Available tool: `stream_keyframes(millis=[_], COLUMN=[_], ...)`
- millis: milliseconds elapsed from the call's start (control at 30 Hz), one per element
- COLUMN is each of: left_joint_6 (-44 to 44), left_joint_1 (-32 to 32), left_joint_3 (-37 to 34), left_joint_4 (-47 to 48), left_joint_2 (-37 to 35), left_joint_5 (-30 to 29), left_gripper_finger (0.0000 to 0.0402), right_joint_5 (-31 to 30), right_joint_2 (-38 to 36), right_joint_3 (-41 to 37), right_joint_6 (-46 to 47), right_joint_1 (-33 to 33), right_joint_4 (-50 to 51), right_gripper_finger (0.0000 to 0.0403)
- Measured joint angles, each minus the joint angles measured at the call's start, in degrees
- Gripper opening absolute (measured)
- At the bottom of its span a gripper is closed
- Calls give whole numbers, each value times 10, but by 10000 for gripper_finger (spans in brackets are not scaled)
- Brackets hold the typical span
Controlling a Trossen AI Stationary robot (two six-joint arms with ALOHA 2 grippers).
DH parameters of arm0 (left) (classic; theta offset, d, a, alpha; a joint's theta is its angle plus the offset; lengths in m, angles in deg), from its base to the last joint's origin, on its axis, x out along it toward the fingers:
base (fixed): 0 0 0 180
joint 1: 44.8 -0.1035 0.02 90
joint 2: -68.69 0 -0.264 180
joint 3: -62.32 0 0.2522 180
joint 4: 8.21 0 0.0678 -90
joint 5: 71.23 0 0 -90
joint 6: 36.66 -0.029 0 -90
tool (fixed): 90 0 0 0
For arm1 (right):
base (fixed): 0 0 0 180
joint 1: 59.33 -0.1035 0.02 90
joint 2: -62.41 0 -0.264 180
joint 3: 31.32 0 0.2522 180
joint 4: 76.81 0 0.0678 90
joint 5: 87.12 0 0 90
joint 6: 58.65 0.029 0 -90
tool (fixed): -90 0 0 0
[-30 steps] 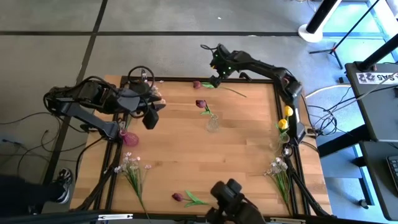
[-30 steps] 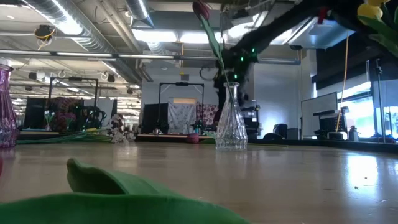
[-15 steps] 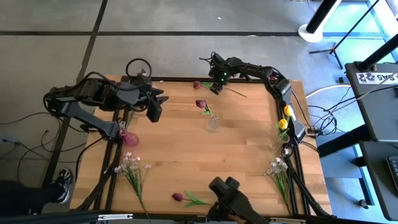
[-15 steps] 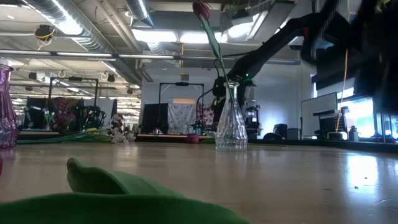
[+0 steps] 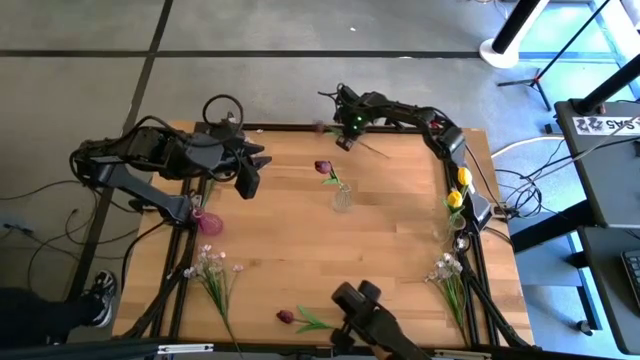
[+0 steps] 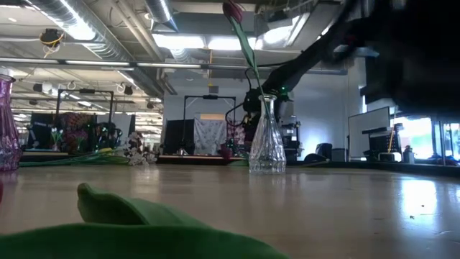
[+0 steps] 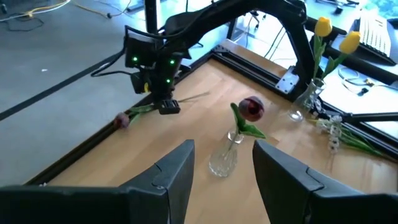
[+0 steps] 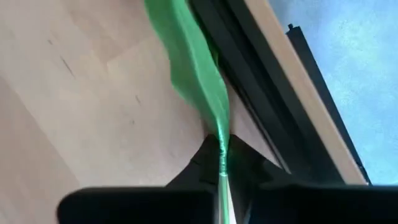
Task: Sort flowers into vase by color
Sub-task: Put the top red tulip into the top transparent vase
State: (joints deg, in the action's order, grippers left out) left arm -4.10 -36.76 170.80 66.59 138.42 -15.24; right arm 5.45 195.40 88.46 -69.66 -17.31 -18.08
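Note:
A dark red tulip (image 5: 318,128) lies along the table's far edge, and my right gripper (image 5: 346,134) is shut on its green stem (image 8: 221,152). A clear vase (image 5: 342,198) in the middle of the table holds another dark red tulip (image 5: 323,167). My left gripper (image 5: 250,178) hovers open over the far left part of the table, left of that vase and touching nothing. A pink vase (image 5: 206,221) stands below the left arm. Two yellow tulips (image 5: 460,188) stand upright at the right edge. A third dark red tulip (image 5: 290,317) lies at the near edge. My right gripper pinches the tulip's stem (image 8: 221,163) between its two fingertips, just below the long green leaf (image 8: 186,56) and a short way from the flower head (image 7: 121,119). The fingers come from above, pointing down. The stem's free end (image 5: 388,151) trails over the wood toward the right.
Sprigs of tiny white-pink blossoms lie near the left front (image 5: 210,265) and right front (image 5: 446,270). A black frame rail (image 8: 249,68) runs along the far edge right beside the held stem. Bare wood (image 5: 290,240) spreads between the vases.
My right gripper has come down onto the tulip at the far edge and shut on its stem. The flower head has shifted slightly toward the far edge. My left wrist turned a little early on, then stayed still and open.

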Motion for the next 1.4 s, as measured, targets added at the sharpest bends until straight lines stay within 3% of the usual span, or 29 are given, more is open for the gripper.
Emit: stream_keyframes(millis=[167,400,533,733,1033,1400], left_joint_6=[8,33,53,82,111,178], left_joint_1=[20,80,118,176,217,252], left_joint_3=[0,0,0,-2,-58,-98], left_joint_4=[10,12,11,7,-29,-58], left_joint_2=[0,0,0,0,0,0], left_joint_5=[-2,-61,-97,-144,-199,-221], left_gripper_finger=[159,159,159,159,159,159], right_joint_5=[7,93,147,149,13,-172], right_joint_2=[-28,-140,-239,-363,-434,-444], right_joint_3=[63,155,160,150,149,149], right_joint_6=[1,26,51,73,76,28], right_joint_1=[-8,-24,-54,-152,-348,-514], right_joint_4=[36,54,8,-48,-102,-121], right_gripper_finger=[13,9,6,4,3,1])
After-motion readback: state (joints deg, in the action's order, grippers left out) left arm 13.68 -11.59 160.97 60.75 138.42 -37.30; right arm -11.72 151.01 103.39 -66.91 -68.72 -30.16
